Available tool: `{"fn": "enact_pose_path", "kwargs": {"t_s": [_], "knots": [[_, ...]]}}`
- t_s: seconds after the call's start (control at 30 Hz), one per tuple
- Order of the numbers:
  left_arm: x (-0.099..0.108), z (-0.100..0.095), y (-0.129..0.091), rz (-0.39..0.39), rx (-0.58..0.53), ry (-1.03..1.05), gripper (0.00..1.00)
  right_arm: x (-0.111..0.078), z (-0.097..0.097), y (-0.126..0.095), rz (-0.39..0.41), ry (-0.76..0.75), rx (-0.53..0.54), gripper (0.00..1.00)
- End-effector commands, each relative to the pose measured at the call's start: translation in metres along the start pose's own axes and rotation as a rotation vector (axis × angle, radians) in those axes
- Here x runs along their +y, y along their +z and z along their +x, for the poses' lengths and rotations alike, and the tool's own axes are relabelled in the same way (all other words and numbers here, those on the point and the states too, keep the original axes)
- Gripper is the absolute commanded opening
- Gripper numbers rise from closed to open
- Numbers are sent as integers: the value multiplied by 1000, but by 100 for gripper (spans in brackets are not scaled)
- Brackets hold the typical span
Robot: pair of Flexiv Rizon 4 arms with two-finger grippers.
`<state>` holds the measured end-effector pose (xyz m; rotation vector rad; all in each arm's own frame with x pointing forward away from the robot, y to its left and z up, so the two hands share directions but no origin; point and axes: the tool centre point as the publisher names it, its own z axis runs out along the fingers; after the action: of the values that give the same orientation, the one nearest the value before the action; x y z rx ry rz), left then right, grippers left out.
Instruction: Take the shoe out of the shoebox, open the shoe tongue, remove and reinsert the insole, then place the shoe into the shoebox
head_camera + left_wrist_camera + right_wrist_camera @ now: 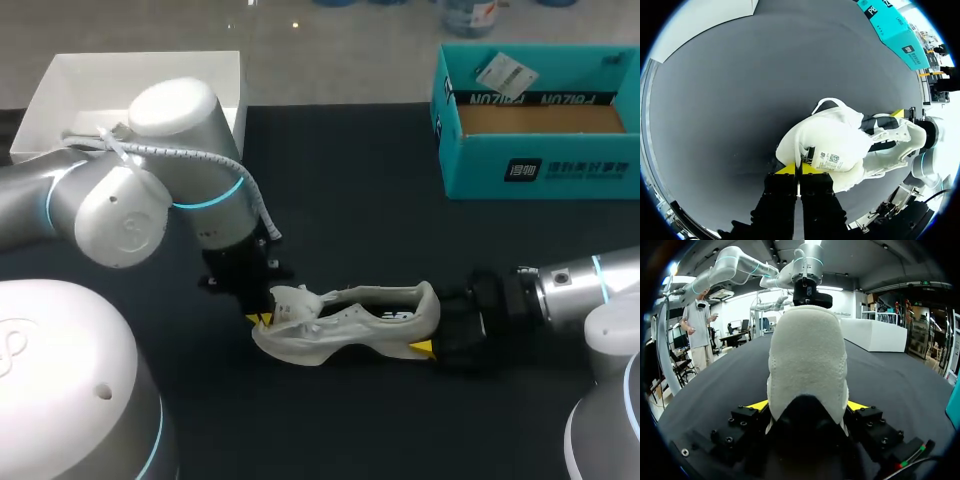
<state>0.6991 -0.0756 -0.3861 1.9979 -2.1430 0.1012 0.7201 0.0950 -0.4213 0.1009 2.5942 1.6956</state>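
The white shoe [350, 325] sits on the black worktop [400, 200], well apart from the teal shoebox [540, 170]. My right fingers [757, 405] squeeze its heel to hold it steady, I think, while my left fingers [790, 169] pinch the tongue [832, 150] to pull it open.

Head view: shoe [345, 325] heel covers one finger of right gripper [807, 405]; left gripper [262, 320] tips mostly visible at shoe's tongue; shoebox [540, 165] cut by right edge.
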Motion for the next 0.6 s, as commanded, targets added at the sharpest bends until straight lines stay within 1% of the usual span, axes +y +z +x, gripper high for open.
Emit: {"fn": "enact_pose_path", "kwargs": {"t_s": [0.03, 0.07, 0.1, 0.13, 0.17, 0.37, 0.5, 0.53, 0.6], "knots": [[-3, 3, 9, -6, -4, 9, 36, 0, 0, -1, 3, 0, -3, 0], [-3, 4, 8, -6, -4, 20, 49, 0, 0, -1, 3, 0, -3, 0], [-2, 5, 5, -4, -1, 23, 83, 0, 0, -1, 3, 0, -3, 0], [-2, 7, 2, -3, 5, 42, 98, 0, 0, -1, 3, 0, -3, 0], [-1, 9, -1, 0, 9, 70, 100, 0, 0, -1, 3, 0, -3, 0], [5, 27, -28, 20, 11, 249, 100, 0, 0, -1, 3, 0, -3, 0], [5, 34, -52, 28, 47, 360, 100, 0, 0, -1, 3, 0, -3, 0], [4, 35, -57, 35, 33, 388, 100, 0, 0, -1, 3, 0, -3, 0], [3, 39, -67, 40, 44, 426, 100, 0, 0, -1, 3, 0, -3, 0]]}}
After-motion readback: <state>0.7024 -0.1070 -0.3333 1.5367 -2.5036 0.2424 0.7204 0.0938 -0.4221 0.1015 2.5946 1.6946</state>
